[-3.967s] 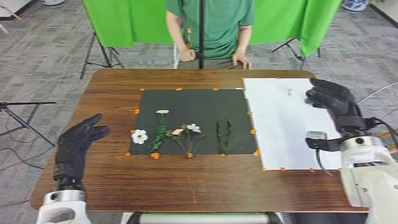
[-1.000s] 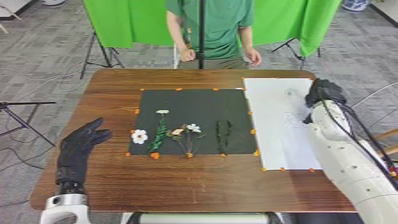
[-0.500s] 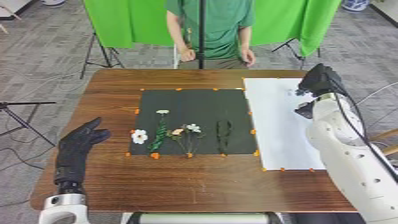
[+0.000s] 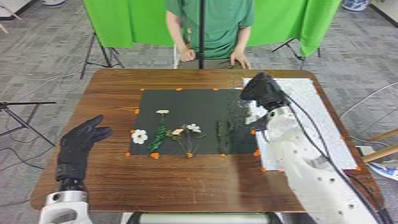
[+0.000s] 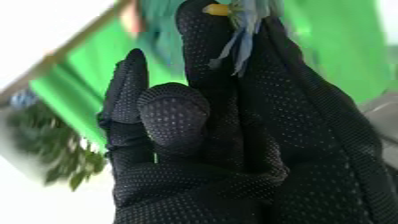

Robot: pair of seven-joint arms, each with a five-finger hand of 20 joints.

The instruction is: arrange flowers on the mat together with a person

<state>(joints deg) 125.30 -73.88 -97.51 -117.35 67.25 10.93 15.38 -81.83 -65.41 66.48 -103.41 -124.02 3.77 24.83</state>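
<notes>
The right hand (image 4: 263, 91), in black fabric, is over the border between the dark, flat mat (image 4: 182, 104) and the smooth white sheet (image 4: 306, 102), its fingers pinching a wispy pale-blue sprig (image 5: 243, 42). On the mat, a round white flower (image 4: 139, 136) lies near the left edge; beside it is a twisted green stem (image 4: 158, 135) with a small white head. Next comes a thin-stemmed cluster (image 4: 193, 128) with white and cream blooms, then slim dark green strips (image 4: 223, 136). Orange tabs (image 4: 155, 156) dot the border on the brown wooden worktop (image 4: 178, 185). The left hand (image 4: 80, 140) is left of the mat, fingers loosely extended, thumb apart.

In the right wrist view, the right hand (image 5: 191, 122) shows a raised, dotted weave, and the sprig shows a yellow tip and thin, ragged strands; the head view gives the mat's whole layout.
</notes>
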